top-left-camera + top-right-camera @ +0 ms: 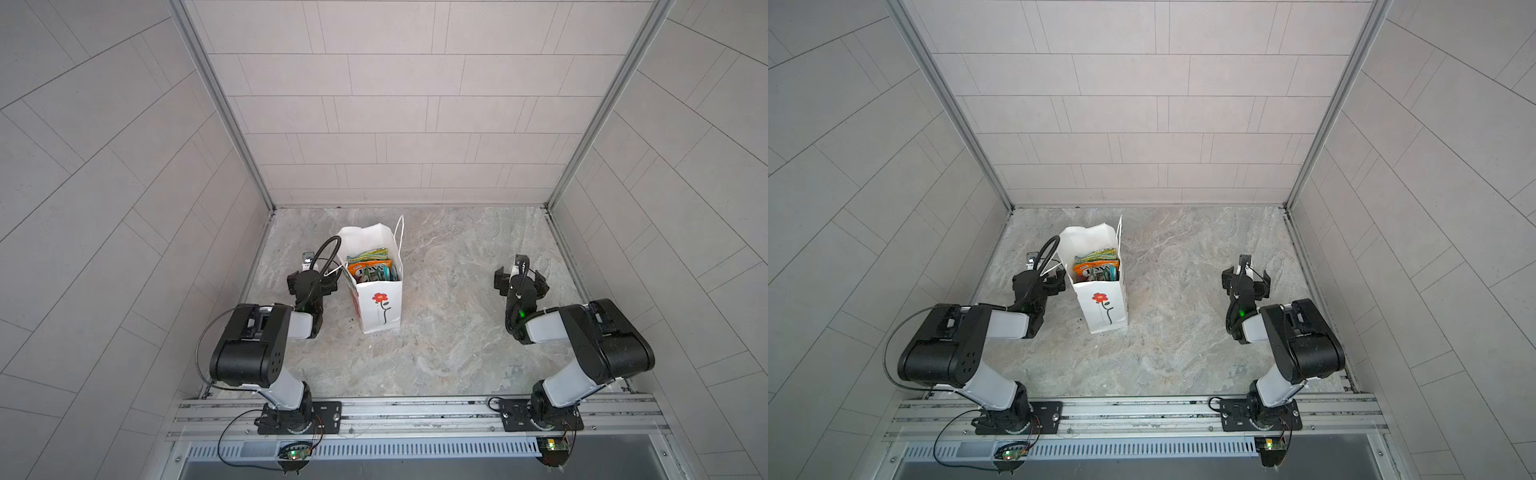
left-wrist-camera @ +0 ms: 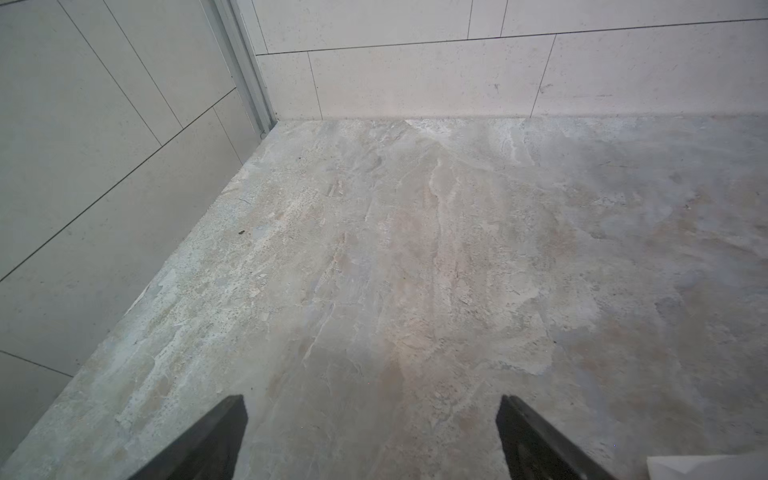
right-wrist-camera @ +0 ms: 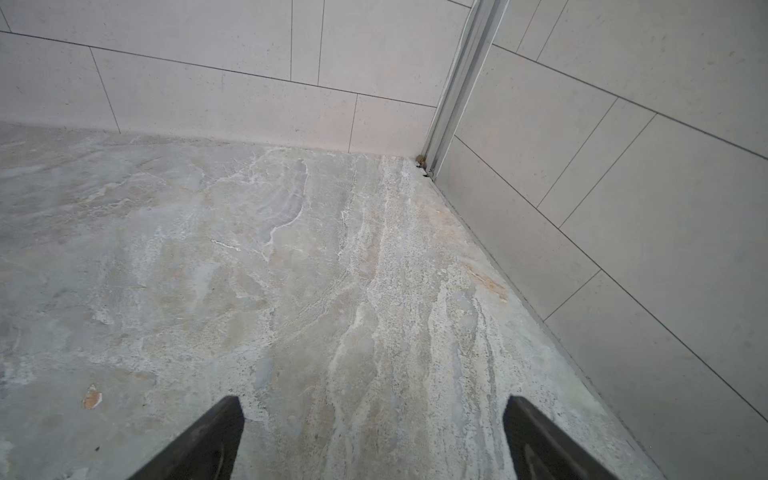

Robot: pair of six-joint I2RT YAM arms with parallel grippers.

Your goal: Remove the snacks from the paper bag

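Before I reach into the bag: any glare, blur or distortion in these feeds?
Both top views: soft even light, no glare, wall lines straight; the snacks inside the paper bag sit in its shade. Left wrist view: sharp tabletop, a white corner, likely the bag, at the frame edge. Right wrist view: sharp, bag absent.

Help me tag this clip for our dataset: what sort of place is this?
Probably a lab robot cell: left arm and right arm bolted to an aluminium rail, tile-look walls on three sides, stone-look tabletop.
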